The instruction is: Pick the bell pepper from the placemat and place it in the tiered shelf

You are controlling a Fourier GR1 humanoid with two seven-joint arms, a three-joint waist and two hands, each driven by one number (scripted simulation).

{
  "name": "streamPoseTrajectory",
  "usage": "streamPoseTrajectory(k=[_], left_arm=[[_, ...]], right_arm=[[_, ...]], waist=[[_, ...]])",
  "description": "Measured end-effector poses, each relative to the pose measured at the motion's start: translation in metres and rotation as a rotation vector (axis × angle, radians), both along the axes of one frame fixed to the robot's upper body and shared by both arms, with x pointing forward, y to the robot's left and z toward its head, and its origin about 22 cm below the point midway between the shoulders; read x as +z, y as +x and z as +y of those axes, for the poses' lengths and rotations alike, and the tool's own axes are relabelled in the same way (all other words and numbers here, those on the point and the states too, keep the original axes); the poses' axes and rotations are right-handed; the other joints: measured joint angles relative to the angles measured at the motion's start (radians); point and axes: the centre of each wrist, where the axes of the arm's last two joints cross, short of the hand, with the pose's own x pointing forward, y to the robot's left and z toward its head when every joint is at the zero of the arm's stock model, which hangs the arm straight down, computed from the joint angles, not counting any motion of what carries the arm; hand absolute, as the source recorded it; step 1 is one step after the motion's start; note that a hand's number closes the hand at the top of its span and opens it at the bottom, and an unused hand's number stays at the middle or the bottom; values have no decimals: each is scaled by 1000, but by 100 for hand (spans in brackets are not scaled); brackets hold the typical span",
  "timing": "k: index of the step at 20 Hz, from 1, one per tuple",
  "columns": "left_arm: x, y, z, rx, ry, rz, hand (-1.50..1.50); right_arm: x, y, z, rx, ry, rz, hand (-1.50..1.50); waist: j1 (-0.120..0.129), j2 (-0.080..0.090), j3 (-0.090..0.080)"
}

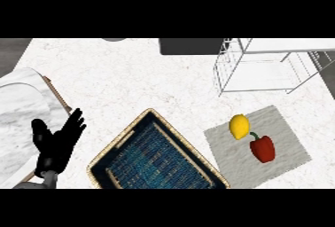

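Note:
A red bell pepper point(262, 148) with a green stem lies on the grey placemat point(288, 128) at the right of the counter. A yellow lemon point(239, 126) sits just up and left of it on the same mat. The white wire tiered shelf point(262, 66) stands at the back right, beyond the mat. My left hand point(59, 144) shows at the lower left, open with fingers pointing up, far from the pepper. My right hand shows nowhere in the view.
A wicker basket point(124, 139) with a dark blue lining lies in the lower middle, between my left hand and the placemat. A white marble board point(20, 111) sits at the left edge. A dark grey block point(189, 46) stands at the back.

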Motion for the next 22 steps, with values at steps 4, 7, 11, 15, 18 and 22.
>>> streamPoseTrajectory(k=[4,7,11,15,18,22], left_arm=[[-3,2,4,-8,-4,19,0],[-2,4,8,-6,-11,27,0],[-1,9,12,-2,-13,29,0],[-5,6,10,2,-9,30,0],[-2,10,11,2,-2,34,0],[-4,6,7,-14,-9,28,0]], right_arm=[[4,-14,-23,115,-6,34,-150],[18,-16,-27,213,-14,83,-150],[46,-19,-16,320,-46,156,-150],[72,-11,11,374,-110,245,-150],[90,-6,40,354,-156,304,-150],[98,0,79,278,-206,353,-150]], waist=[[5,-4,0],[6,-6,-1],[-1,-9,-3],[1,-9,-3],[1,-10,-4],[10,-8,-4]])
